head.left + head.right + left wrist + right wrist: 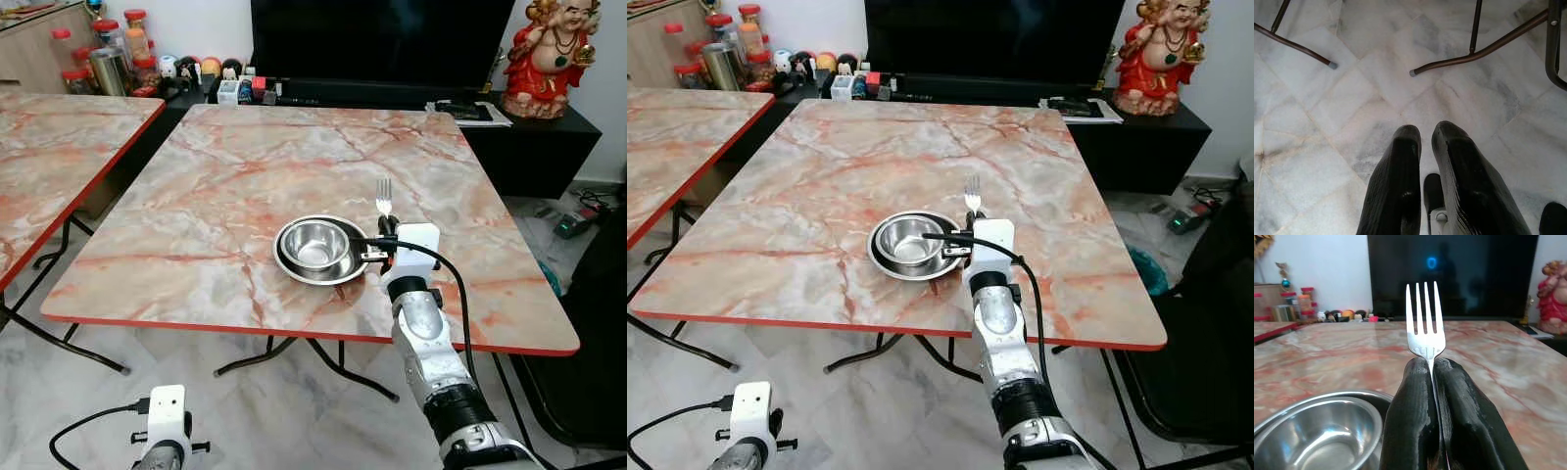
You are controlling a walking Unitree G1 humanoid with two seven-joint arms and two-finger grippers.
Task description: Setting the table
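A steel bowl [316,245] sits in a steel plate [286,262] near the front edge of the marble table [225,186]. Just right of them my right gripper [387,223] is shut on a silver fork [1424,328]. The fork's tines point away from me, toward the television, and stick out past the fingertips [1418,369]. My left gripper [1424,134] hangs low over the floor, in front of the table, its two fingers [1400,166] close together with nothing between them.
A second marble table [49,147] stands at the left. Behind the table are a black television [382,39], a low cabinet with jars [108,54] and small items, and a red figurine [554,54]. Metal table legs [1474,51] cross the marble floor.
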